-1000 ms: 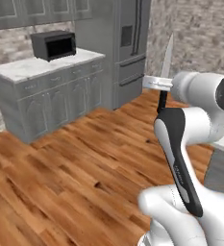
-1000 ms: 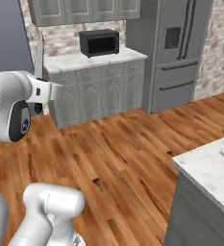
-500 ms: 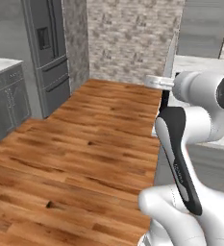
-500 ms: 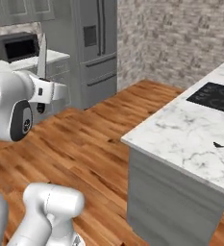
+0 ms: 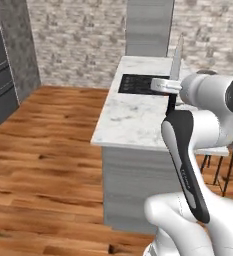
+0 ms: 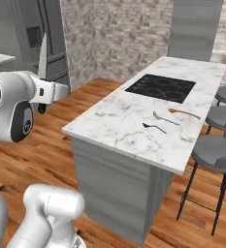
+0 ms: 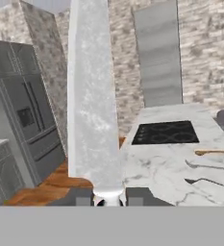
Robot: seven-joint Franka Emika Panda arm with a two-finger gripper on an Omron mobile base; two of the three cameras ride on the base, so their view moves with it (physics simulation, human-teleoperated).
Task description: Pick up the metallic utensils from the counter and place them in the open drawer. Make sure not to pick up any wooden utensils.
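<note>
Gripping knife (image 7: pixel 93 101) blade-up, fingers (image 7: pixel 84 198) seemingly clamped, arm raised

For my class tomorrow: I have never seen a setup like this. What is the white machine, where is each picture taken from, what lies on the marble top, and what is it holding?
The white machine is a robot arm on a driving base in a rendered kitchen. Two pictures come from cameras on the base, behind the arm to its left and right; the third looks along its claw. The claw is shut on a knife, blade pointing up. On the counter lie a black cooktop, a fork, a spoon and an orange-brown wooden spoon. Stools stand beside it.
</note>
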